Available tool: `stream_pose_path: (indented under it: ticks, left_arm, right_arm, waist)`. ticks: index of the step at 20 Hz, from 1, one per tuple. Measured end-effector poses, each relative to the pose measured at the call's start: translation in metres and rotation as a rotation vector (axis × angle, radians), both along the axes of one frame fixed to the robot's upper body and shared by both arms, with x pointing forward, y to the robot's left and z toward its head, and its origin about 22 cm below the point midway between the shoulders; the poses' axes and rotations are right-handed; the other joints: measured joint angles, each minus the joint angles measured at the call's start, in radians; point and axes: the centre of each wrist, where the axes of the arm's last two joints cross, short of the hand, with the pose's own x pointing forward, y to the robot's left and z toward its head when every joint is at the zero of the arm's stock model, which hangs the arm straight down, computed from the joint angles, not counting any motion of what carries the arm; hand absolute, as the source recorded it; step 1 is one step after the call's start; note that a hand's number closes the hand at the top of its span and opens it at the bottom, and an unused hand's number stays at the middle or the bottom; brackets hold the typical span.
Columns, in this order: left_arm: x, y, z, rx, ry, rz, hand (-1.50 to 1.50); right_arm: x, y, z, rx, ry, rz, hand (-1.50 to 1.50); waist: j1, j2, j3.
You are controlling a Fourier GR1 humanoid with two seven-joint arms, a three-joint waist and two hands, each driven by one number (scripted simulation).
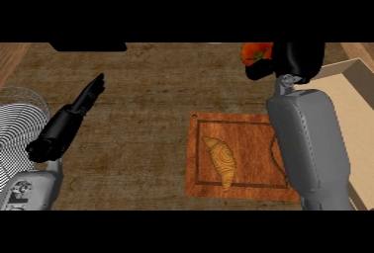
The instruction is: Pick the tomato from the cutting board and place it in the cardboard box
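Up at the far right, tomato: I see the tomato (257, 52) lifted off the cutting board (241, 155) and held beyond its far edge, just left of the cardboard box (349, 94).
Right hand: my right hand (296, 59) is curled round the tomato, covering most of it; only an orange-red patch with a dark stem mark shows at its left.
Why held there: I judge the carry is under way, with the box wall beside the hand and the drop not yet made.
Tomato's axis: round, no clear long axis; which way the stem points I cannot tell.
Left hand: my left hand (84, 101) rests open over the desk (146, 99), fingers straight, out of the way.
Croissant: a croissant (221, 160) lies lengthwise on the board, untouched.
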Motion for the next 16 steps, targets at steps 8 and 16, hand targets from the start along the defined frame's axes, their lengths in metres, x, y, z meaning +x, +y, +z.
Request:
stream_pose_path:
  ticks: [8,16]
  left_arm:
    - [0.0,0.0,0.005,-0.007,0.001,0.001,0.0]
    - [-0.002,-0.002,0.008,-0.007,0.0,-0.003,0.0]
  right_arm:
    - [0.004,-0.078,0.032,0.094,-0.083,-0.233,1.5]
    - [0.0,-0.167,0.028,0.057,0.082,-0.331,1.5]
  waist:
    - [0.0,0.001,0.001]
    - [-0.001,0.002,0.0]
